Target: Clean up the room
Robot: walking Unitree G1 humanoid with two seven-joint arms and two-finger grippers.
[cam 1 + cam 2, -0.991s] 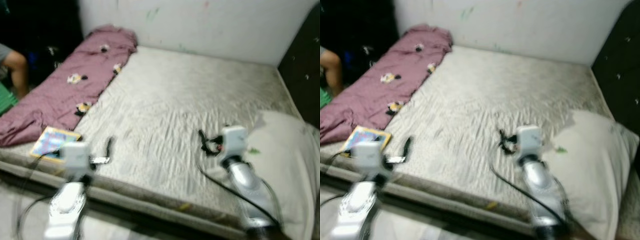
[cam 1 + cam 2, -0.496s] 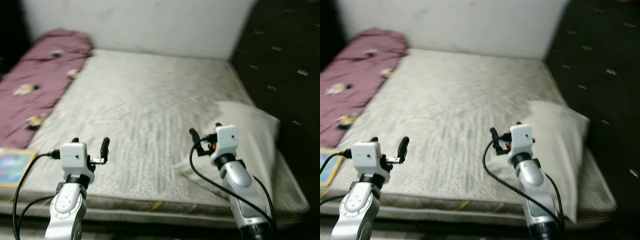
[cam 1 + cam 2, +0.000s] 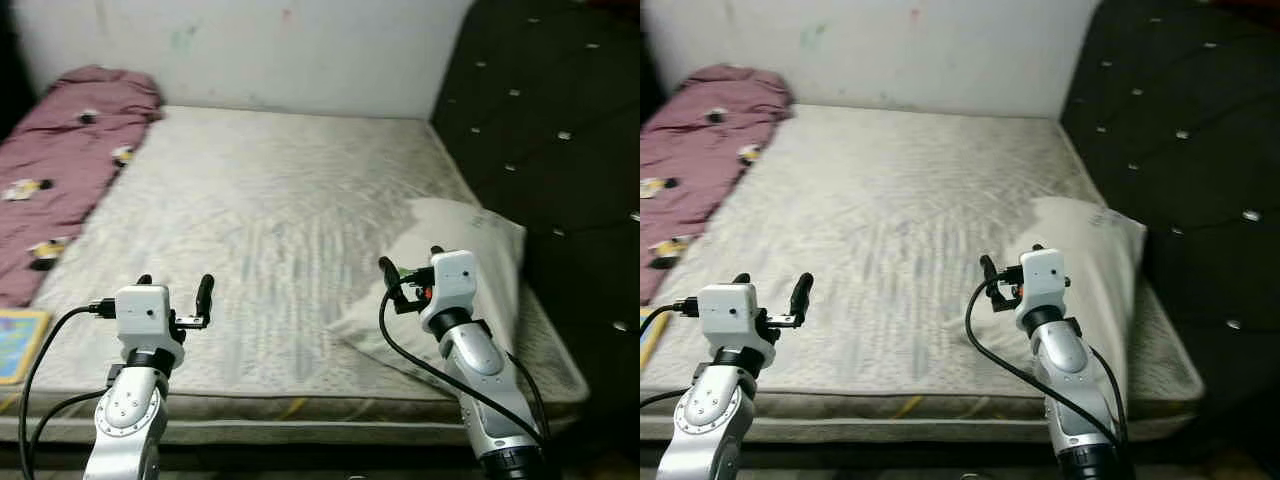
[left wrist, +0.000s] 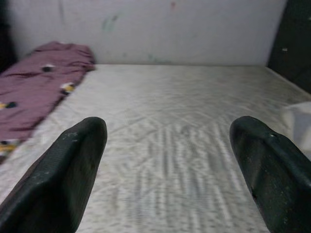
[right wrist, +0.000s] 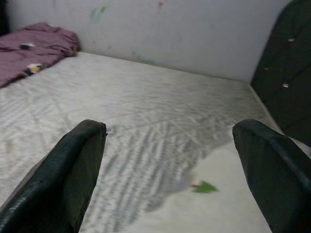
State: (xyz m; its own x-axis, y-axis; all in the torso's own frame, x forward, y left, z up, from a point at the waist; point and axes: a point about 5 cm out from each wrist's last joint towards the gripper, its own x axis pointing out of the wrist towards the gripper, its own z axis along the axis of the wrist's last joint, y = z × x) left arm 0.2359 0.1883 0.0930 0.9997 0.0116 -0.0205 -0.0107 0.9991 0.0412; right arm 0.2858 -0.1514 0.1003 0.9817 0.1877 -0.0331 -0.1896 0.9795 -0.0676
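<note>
A bare grey-white mattress (image 3: 280, 190) lies before me. A white pillow (image 3: 482, 238) rests on its right side near the black headboard (image 3: 550, 120); a small green scrap (image 5: 204, 187) lies on the pillow. A crumpled maroon blanket (image 3: 60, 150) runs along the mattress's left side, with a colourful book (image 3: 14, 342) at the near left edge. My left gripper (image 3: 175, 289) is held up over the near edge of the mattress, open and empty. My right gripper (image 3: 410, 264) hovers open and empty over the pillow's near left edge.
A white wall (image 3: 250, 50) stands behind the bed. The tufted black headboard closes off the right side. The mattress's front edge (image 3: 300, 405) lies just below my arms. The middle of the mattress is bare fabric.
The camera has swung to the right: blanket and book slid to the left edge and the headboard came into view. Both arms keep the same raised, open pose.
</note>
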